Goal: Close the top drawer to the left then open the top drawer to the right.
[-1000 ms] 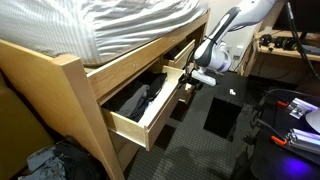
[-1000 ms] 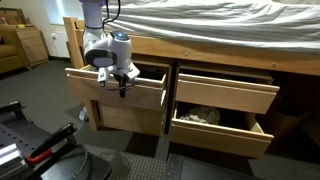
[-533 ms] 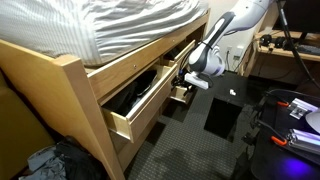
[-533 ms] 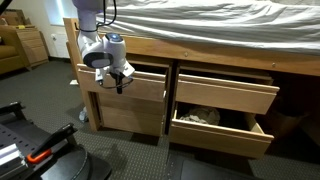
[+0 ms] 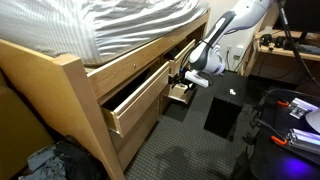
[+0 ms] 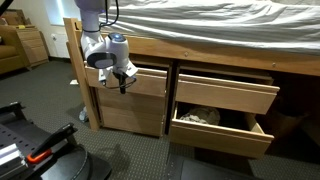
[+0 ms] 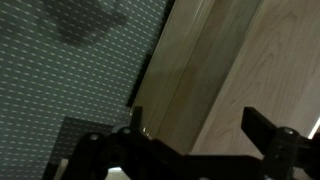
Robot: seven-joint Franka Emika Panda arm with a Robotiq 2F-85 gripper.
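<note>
Gripper [image 6: 122,86] spread wide, empty, at front of top drawer to the left [image 6: 148,84], left-centre of frame. Drawer protrudes slightly from bed frame [image 5: 78,110].

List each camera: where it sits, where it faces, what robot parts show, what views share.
An exterior view: beside the bed's corner post, looking along the bed front; arm and gripper show at the top left drawer.
An exterior view: out on the floor, facing the drawer fronts; arm and gripper show.
Wrist view: on the wrist, facing pale wood and carpet; two fingers show.
Shared: both exterior views show the gripper at that drawer.
</note>
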